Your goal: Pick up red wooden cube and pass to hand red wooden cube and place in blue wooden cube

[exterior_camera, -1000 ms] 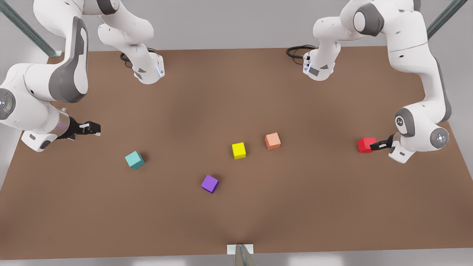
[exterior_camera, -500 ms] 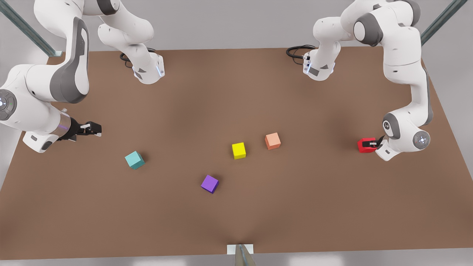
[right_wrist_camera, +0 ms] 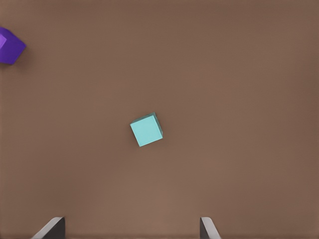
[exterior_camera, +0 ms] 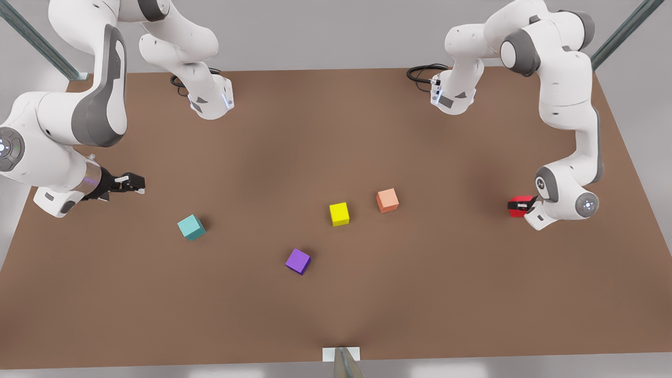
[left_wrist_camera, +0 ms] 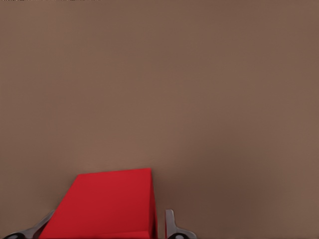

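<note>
**Left gripper straddles the red cube on the table's right part**

You have the brown table (exterior_camera: 336, 136) as your biggest item, with two white arms reaching over it from the far edge. Take the yellow cube (exterior_camera: 339, 213) near the table's middle as your landmark.

The arm on the front view's right bends down low, well to that side of the yellow cube. Your left gripper (exterior_camera: 525, 205) sits there at the red cube (exterior_camera: 518, 206). In the left wrist view, the red cube (left_wrist_camera: 107, 204) lies between the two fingers (left_wrist_camera: 172, 226), one close on each side; you cannot tell whether they press on it yet.

The arm on the front view's left waits, well to the other side of the yellow cube. Your right gripper (exterior_camera: 128, 182) hangs there above the table, its fingers (right_wrist_camera: 208, 228) spread wide and holding nothing.

The blue cube (exterior_camera: 191, 227) lies on the table between the right gripper and the yellow cube, and the right wrist view looks down on the blue cube (right_wrist_camera: 146, 130).

The salmon cube (exterior_camera: 387, 200) sits just beside the yellow cube, toward the red one. The purple cube (exterior_camera: 297, 261) lies near the yellow cube, toward the table's near edge.
</note>
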Motion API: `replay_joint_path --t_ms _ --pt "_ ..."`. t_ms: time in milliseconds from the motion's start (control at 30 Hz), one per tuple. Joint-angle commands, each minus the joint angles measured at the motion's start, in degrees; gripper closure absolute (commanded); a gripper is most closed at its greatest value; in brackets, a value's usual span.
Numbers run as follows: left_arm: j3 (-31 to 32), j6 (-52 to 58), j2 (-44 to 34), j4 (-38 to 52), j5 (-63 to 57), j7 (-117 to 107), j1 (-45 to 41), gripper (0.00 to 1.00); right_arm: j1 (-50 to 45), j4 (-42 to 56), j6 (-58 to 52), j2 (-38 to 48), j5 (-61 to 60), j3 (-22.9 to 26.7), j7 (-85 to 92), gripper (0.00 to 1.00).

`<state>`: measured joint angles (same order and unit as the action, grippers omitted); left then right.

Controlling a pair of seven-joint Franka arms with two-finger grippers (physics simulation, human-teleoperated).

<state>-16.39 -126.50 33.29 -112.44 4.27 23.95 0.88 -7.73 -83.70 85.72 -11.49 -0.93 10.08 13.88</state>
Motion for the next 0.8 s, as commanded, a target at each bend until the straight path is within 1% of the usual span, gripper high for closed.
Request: replay_joint_path --t_ms 0,33,67,133,200,233,267,300,400,433,467,500,533,567,600,633,667,700,733,767 --pt "0.13 -1.3 0.02 0.03 0.22 2.15 0.0 0.0 0.0 0.03 -0.03 0.06 -0.04 0.03 0.54 0.0" --pt "0.13 -1.3 0.02 0.03 0.22 2.15 0.0 0.03 0.0 0.03 -0.03 0.06 -0.04 0.03 0.54 0.0" --pt "0.13 -1.3 0.02 0.03 0.22 2.15 -0.09 0.14 0.0 0.03 -0.03 -0.03 -0.04 0.03 0.54 0.0" --pt "0.13 -1.21 0.02 0.03 0.22 2.15 -0.09 0.15 0.0 0.03 -0.03 0.06 -0.04 0.03 0.54 0.0" --pt "0.13 -1.03 -0.15 0.12 0.22 2.15 -0.18 0.19 -0.09 0.03 -0.03 -0.03 -0.04 0.03 0.54 0.0" --pt "0.39 -0.16 -1.29 0.12 0.22 0.49 -0.53 0.2 0.0 -0.32 -0.03 -0.03 -0.04 0.03 0.54 0.0" --pt "1.88 2.2 -2.61 0.38 0.22 -2.75 -0.53 0.21 -0.09 -0.41 -0.03 -0.03 -0.04 0.03 0.54 0.0" --pt "4.86 6.34 -3.14 1.26 0.22 -8.2 -0.44 0.23 -0.09 -0.41 -0.03 -0.03 -0.04 0.03 0.54 0.0" --pt "6.72 7.66 -3.32 1.87 5.48 -9.36 -0.18 0.23 -0.18 -0.41 -0.03 -0.03 -0.04 -0.06 0.54 0.0" --pt "8.39 13.89 -3.06 6.35 10.93 -13.13 -0.18 0.23 -0.53 -0.41 0.15 -0.11 -0.13 -0.06 0.45 0.0" --pt "11.37 21.01 -2.18 12.15 17.08 -19.98 -0.35 0.23 -0.36 0.55 0.5 -1.87 -2.05 -0.06 0.97 0.0" --pt "16.11 25.42 0.1 19.44 23.76 -30.26 -0.35 0.23 -0.09 0.99 2.26 -4.76 -8.11 0.03 9.04 0.0" --pt "20.95 26.12 2.13 24.54 27.28 -39.49 -0.44 0.23 0.96 2.22 2.26 -9.42 -17.24 0.38 16.44 0.0" --pt "26.83 25.86 5.29 31.04 28.25 -46.7 -0.44 0.23 4.56 3.37 0.33 -15.48 -31.65 0.38 22.15 0.0" --pt "32.9 25.6 10.82 39.83 29.13 -52.51 -0.44 0.23 6.59 3.45 -2.4 -21.29 -43.53 0.38 26.9 0.0" --pt "36.33 25.51 14.78 45.02 30.54 -53.22 -0.44 0.23 6.94 5.21 -3.37 -25.15 -49.16 0.29 31.81 0.0" --pt "38.18 24.72 16.37 46.53 33.43 -53.04 -0.44 0.23 6.85 7.14 -3.98 -28.76 -53.55 -0.15 38.93 0.0" --pt "38.18 23.58 17.6 46.61 42.13 -53.04 -0.35 0.23 6.59 8.11 -3.72 -33.68 -63.3 -0.41 49.48 0.0" --pt "38.27 23.49 18.39 46.61 48.37 -53.04 -0.35 0.23 6.5 11.45 -3.63 -37.11 -66.75 -1.03 56.78 0.0" --pt "38.27 23.49 19.97 46.61 54.44 -52.95 -0.35 0.23 5.98 13.73 -3.37 -38.43 -67.62 -2.95 62.05 0.0"
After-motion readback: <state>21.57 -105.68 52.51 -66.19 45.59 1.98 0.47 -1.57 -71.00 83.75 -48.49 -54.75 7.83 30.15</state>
